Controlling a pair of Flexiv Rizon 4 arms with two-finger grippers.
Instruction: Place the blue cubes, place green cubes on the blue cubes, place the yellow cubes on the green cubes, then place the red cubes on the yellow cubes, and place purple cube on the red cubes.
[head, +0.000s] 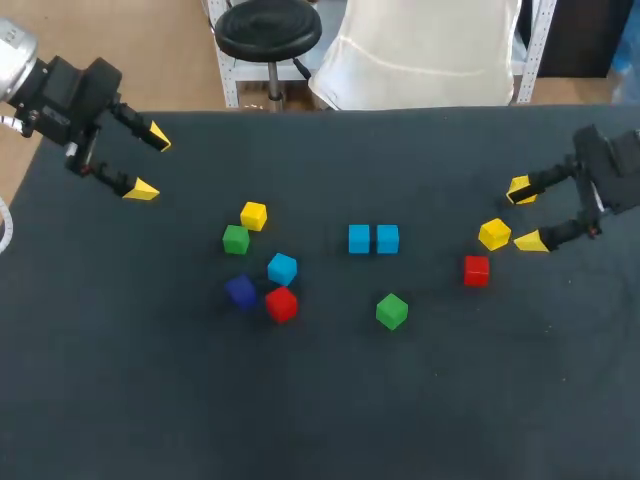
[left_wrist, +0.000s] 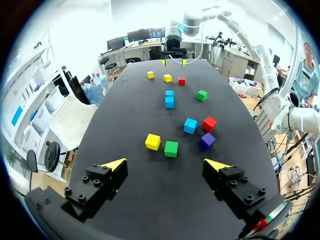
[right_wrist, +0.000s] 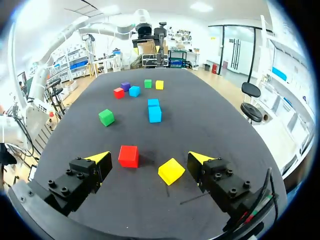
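Observation:
Two blue cubes (head: 373, 239) sit side by side mid-table, with a green cube (head: 391, 311) nearer the front. To their left is a cluster of yellow (head: 253, 216), green (head: 235, 239), blue (head: 282, 268), purple (head: 240, 291) and red (head: 281, 304) cubes. My left gripper (head: 150, 163) hangs open at the back left, and the cluster lies well ahead of it (left_wrist: 166, 165). At the right edge my right gripper (head: 524, 215) is open. A tilted yellow cube (right_wrist: 171, 171) and a red cube (right_wrist: 128, 156) lie just ahead of its fingers, untouched.
The black table (head: 330, 400) has bare room along its whole front half and at the back middle. The table's back edge runs just behind both grippers.

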